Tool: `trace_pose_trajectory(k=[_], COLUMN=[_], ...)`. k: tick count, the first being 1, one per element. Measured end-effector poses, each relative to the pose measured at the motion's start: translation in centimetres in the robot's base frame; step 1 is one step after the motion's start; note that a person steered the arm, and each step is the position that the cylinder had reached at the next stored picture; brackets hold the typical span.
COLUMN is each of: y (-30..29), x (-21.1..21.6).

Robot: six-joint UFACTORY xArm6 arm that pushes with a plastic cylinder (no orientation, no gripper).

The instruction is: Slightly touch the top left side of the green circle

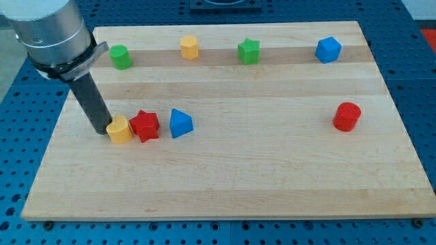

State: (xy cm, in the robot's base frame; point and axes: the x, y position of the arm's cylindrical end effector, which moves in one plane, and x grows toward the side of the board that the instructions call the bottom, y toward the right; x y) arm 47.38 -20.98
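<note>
The green circle (120,56) is a short green cylinder near the board's top left corner. My tip (100,129) is the lower end of the dark rod, at the view's left, well below the green circle and slightly left of it. The tip stands against the left side of a yellow block (119,129). A red star-shaped block (144,125) touches the yellow block's right side, and a blue triangular block (180,123) lies just right of that.
Along the top of the wooden board (225,190) sit a yellow hexagonal block (189,47), a green star-shaped block (248,51) and a blue block (328,50). A red cylinder (347,116) stands at the right.
</note>
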Motion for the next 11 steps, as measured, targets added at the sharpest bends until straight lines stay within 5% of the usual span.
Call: trace_pose_trajectory(k=[2, 7, 11], y=[0.0, -5.3, -4.7], x=[-0.6, -22.4, -9.7])
